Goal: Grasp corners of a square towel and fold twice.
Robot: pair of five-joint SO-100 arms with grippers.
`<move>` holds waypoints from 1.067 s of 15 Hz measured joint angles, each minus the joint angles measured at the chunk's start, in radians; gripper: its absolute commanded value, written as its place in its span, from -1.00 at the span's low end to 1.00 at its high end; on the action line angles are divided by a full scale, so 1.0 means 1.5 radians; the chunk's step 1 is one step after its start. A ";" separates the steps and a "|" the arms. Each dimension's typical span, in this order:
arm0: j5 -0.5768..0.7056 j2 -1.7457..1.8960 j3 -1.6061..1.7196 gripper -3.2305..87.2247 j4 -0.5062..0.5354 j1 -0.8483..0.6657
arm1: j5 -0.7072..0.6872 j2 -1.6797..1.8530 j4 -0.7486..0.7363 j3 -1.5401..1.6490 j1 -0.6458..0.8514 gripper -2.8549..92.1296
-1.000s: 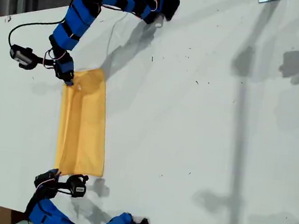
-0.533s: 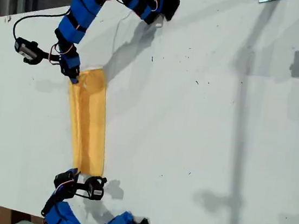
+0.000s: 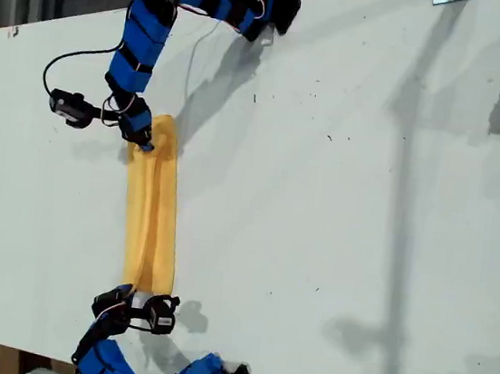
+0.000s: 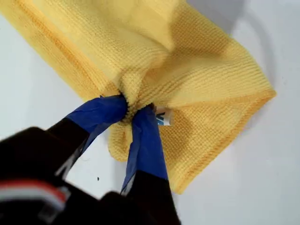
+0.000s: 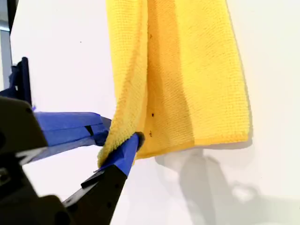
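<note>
Exterior view: soft yellow-orange microfibre towel [image 3: 151, 216] has narrowed to a strip on the white table [image 3: 339, 207] — both claws, first [image 4: 136, 108] and second [image 5: 119, 140], pinch its corners, fold nearly over.

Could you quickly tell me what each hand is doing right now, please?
My first hand: closed on the soft yellow-orange microfibre towel.
My second hand: closed on the same towel's edge.

No legible text, brand, number or sign is showing in any view. A small white tag [image 4: 161, 117] is peeking from the square towel [image 4: 187, 61], its blue marking too partial to read.
</note>
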 measured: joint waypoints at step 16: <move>-0.143 0.013 0.107 -0.78 0.014 0.126 | 0.150 -0.030 0.126 -0.028 0.012 -0.32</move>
